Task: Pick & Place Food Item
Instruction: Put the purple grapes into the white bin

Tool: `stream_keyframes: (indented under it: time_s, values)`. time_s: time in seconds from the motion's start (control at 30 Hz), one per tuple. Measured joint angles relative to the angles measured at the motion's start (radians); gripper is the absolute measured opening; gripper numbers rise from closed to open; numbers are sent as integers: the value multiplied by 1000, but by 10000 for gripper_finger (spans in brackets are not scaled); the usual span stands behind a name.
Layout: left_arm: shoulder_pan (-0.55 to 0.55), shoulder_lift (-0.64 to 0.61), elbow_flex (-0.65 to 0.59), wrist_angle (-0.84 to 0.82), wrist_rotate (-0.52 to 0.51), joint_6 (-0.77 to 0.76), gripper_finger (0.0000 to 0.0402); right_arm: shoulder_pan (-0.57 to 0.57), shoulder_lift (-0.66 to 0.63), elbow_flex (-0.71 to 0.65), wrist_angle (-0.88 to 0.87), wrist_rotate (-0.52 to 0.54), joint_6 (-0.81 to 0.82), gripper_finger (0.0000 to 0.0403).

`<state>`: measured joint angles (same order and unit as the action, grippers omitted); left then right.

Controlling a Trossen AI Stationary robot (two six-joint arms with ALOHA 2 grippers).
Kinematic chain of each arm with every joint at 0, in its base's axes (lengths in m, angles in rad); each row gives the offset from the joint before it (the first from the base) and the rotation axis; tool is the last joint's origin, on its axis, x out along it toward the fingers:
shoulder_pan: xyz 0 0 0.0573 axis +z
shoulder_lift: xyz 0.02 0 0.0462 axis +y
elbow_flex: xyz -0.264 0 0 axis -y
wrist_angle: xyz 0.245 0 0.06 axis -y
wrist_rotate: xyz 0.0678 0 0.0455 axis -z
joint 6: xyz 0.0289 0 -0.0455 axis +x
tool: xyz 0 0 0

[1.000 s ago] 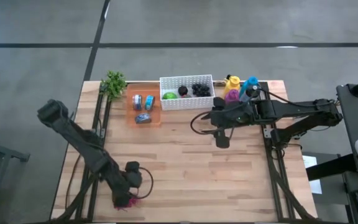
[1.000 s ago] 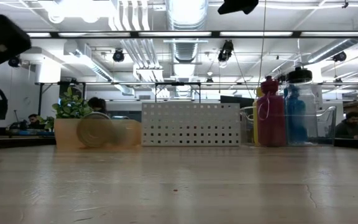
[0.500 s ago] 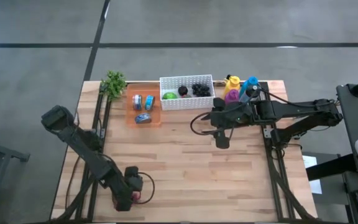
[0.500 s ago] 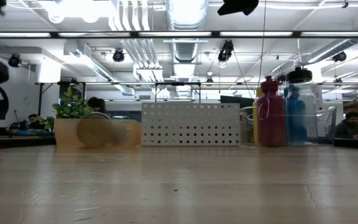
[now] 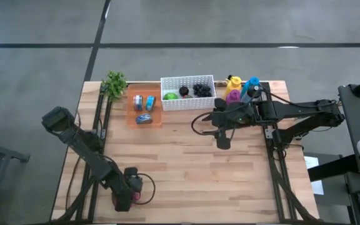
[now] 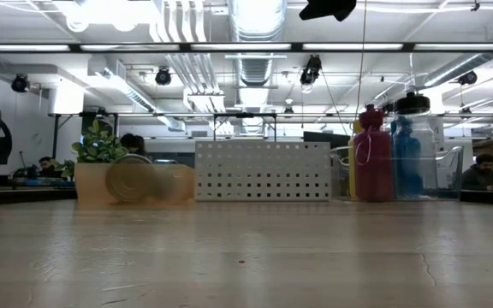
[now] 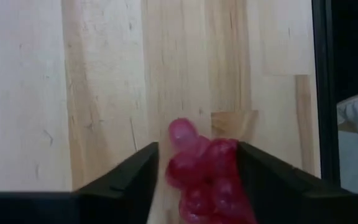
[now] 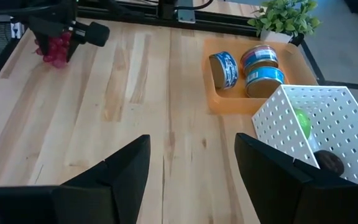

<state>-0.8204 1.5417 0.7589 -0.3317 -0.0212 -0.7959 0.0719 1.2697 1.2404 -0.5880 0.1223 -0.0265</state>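
Observation:
A bunch of red grapes lies on the wooden table near its near left corner. My left gripper stands over it, pointing steeply down, with a finger on each side of the bunch. The right wrist view shows the same grapes under that gripper. My right gripper hangs open above the table's right middle, nothing between its fingers. My left gripper has the grape bunch between its two fingers, coming from above and slanting down. The bunch fills the gap; one finger lies against the bunch's side, the other sits close at the opposite side. The grapes rest on the table.
At the far edge stand a white perforated basket with fruit, an orange tray with cans, a small plant and coloured bottles. The table's near edge is close to the left gripper.
My left gripper has come down over the grapes at the near left and turned a little. The grapes stay on the table.

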Motion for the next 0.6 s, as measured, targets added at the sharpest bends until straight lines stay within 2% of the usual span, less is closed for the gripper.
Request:
stream_keyframes:
  time_s: [0.23,0.37,0.47,0.6]
  values:
    - [-1,-1,0,0,9,3,88,0,0,0,0,0,1,227]
    - [-1,-2,0,-1,16,3,31,0,0,0,0,0,2,227]
    - [-1,-2,0,-1,22,10,8,0,0,0,0,0,13,228]
    - [-1,-2,0,-1,23,11,5,0,0,0,0,0,20,225]
